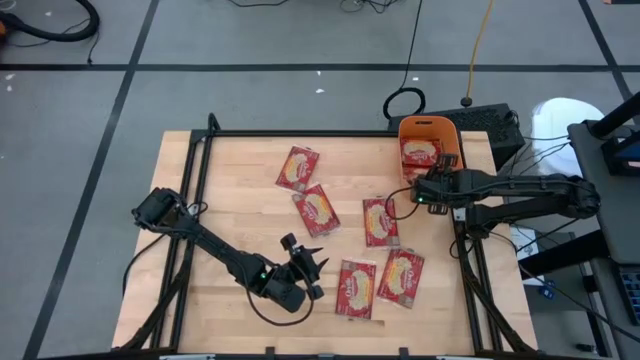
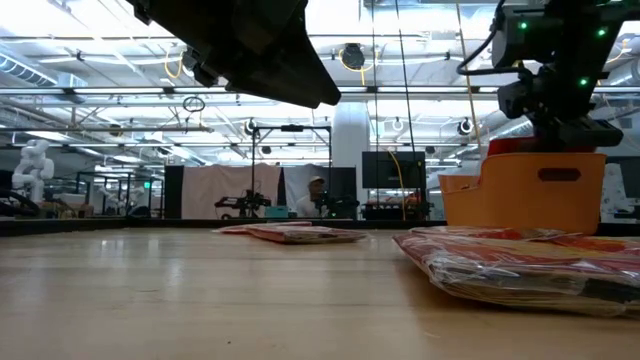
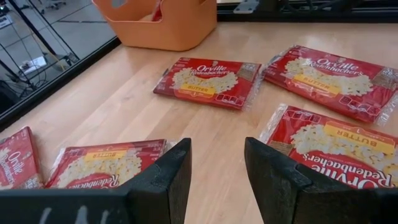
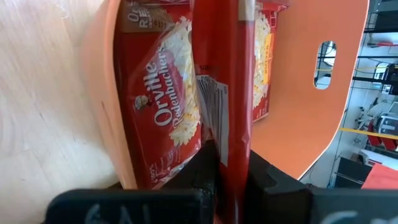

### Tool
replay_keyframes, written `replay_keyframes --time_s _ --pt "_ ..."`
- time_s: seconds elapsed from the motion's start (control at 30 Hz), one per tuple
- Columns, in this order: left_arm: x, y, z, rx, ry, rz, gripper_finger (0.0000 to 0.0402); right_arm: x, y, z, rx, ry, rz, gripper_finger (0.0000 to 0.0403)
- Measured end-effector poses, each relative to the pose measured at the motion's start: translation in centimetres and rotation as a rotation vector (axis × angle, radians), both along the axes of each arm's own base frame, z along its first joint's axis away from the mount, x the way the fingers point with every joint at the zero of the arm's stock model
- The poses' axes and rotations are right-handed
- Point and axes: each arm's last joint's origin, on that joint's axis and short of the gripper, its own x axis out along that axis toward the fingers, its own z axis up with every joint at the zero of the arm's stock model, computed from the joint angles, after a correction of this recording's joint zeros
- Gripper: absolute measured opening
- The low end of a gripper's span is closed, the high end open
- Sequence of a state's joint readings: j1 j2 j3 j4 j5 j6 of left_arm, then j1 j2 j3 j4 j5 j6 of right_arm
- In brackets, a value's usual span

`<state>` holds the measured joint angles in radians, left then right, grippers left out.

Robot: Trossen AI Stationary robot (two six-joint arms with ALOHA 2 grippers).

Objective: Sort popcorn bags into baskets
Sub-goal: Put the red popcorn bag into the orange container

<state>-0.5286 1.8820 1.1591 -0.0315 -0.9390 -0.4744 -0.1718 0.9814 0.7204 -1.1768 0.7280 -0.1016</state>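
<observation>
A popcorn bag (image 4: 231, 93) stands edge-on, pinched between the right gripper's (image 1: 432, 187) fingers over the orange basket (image 1: 450, 133) at the worktop's (image 1: 230, 220) two o'clock. Left gripper (image 1: 314, 262) hovers at six o'clock, fingers parted, empty, amid loose bags (image 1: 355, 287).

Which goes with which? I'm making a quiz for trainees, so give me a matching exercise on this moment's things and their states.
1. left gripper
2. right gripper
3. orange basket
4. popcorn bag nearest the basket

a. lying flat on the table
b. open, empty
c. shut on a popcorn bag
d. already holds bags

Pairs: 1-b, 2-c, 3-d, 4-a
</observation>
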Motion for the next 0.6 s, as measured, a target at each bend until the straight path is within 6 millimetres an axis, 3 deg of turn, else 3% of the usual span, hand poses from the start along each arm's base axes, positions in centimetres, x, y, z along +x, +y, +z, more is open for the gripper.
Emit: replay_keyframes --time_s 0.6 --pt "0.2 -0.1 0.2 -0.012 -0.011 -0.025 0.0152 0.2 -1.5 0.0 0.027 -0.011 -0.024 0.0023"
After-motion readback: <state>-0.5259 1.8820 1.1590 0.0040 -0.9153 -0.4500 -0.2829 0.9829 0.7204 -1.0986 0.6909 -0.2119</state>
